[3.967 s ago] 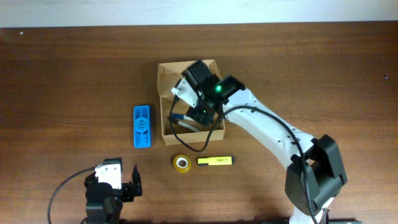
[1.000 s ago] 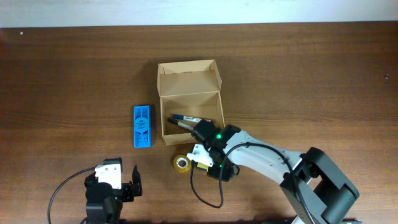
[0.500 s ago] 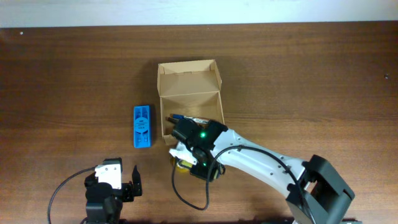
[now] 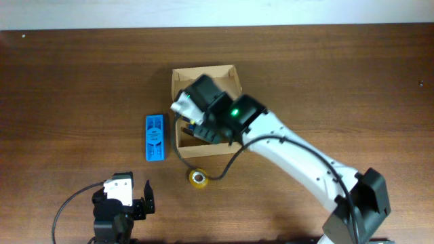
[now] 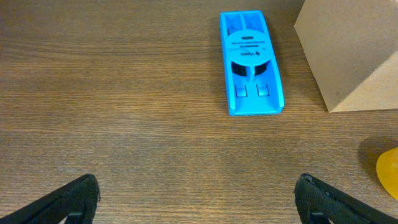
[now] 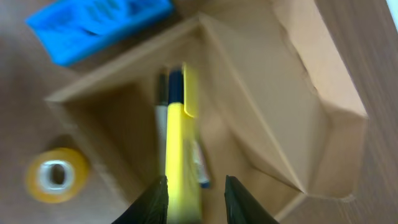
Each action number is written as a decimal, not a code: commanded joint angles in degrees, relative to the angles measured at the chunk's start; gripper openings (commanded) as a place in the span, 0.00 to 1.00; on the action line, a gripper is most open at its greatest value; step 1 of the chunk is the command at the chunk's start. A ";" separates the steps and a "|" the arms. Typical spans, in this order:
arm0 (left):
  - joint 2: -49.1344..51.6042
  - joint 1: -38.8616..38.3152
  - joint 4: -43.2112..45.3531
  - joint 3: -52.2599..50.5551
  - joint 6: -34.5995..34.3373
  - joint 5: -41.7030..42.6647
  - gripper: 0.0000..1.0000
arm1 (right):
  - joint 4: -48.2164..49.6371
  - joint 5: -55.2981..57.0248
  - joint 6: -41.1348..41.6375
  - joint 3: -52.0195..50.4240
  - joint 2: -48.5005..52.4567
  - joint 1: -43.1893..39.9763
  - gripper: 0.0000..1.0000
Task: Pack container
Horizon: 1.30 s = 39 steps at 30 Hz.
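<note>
1 yellow marker point(image 6: 180, 155) sits between right fingers point(image 6: 154, 202) over the container point(image 6: 249, 106).

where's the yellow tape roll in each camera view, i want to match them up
Overhead: tape roll sits low centre, just below the cardboard box.
Left wrist: tape roll is only a yellow sliver at the right edge, below the box corner.
Right wrist: tape roll is lower left, outside the box wall.
Shared landmark: the blue plastic case, seen in all three views.

Tan cardboard container point(image 4: 178, 77) stands open (hinged flap folded back) on the table point(image 4: 81, 81).
</note>
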 commanded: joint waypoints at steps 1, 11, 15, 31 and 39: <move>-0.24 0.39 0.15 -0.42 0.92 -0.42 1.00 | 0.42 -3.54 -5.03 0.48 3.04 -3.56 0.31; -0.24 0.39 0.15 -0.42 0.92 -0.42 1.00 | 0.37 -4.15 -6.05 1.09 4.83 -4.96 0.73; -0.24 0.39 0.15 -0.42 0.92 -0.42 1.00 | -2.60 -4.72 -1.99 1.18 -1.25 -5.25 0.99; -0.24 0.39 0.15 -0.42 0.92 -0.42 1.00 | -9.60 -8.72 5.60 -19.85 -52.98 -24.33 0.99; -0.24 0.39 0.15 -0.42 0.92 -0.42 0.99 | -8.52 -8.11 12.61 -34.62 -74.73 -24.50 0.99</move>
